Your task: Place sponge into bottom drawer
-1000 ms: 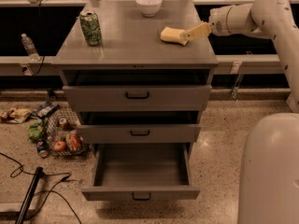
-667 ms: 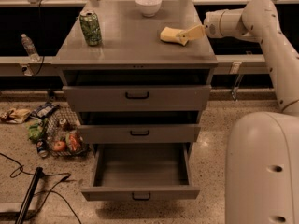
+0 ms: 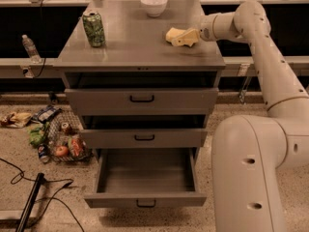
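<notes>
The pale-yellow sponge [image 3: 172, 34] lies on the grey cabinet top [image 3: 130, 47], at its right side. My cream gripper [image 3: 187, 38] reaches in from the right and sits right against the sponge's right end, low over the top; it covers part of the sponge. The bottom drawer [image 3: 145, 198] is pulled far out at floor level, and its box is empty. My arm runs from the gripper back to the right and down past the cabinet's right side.
A green can [image 3: 93, 28] stands at the top's left and a white bowl [image 3: 154, 5] at its back. The two upper drawers [image 3: 141, 99] are slightly ajar. A water bottle [image 3: 30, 47], a wire basket of food [image 3: 63, 141] and cables [image 3: 29, 202] are at left.
My gripper has moved left along the cabinet top and now sits against the sponge. The arm and my body fill more of the right side of the view.
</notes>
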Controlling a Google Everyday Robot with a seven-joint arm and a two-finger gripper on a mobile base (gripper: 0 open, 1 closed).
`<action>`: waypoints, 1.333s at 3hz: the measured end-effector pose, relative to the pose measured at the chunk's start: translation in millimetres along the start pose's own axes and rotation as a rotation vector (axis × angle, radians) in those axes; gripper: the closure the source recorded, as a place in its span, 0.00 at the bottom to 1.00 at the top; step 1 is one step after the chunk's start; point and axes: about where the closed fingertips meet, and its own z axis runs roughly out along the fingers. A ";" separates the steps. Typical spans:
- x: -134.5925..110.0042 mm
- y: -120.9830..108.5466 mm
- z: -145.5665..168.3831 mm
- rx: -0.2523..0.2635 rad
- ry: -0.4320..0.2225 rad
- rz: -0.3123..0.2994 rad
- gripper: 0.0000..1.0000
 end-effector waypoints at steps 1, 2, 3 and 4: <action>7.0 6.4 10.6 -0.025 0.019 -0.013 0.22; 15.1 3.9 11.5 -0.033 -0.006 0.043 0.45; 16.2 -0.8 7.7 -0.043 -0.066 0.087 0.68; -14.7 4.4 -13.8 -0.082 -0.162 0.050 0.92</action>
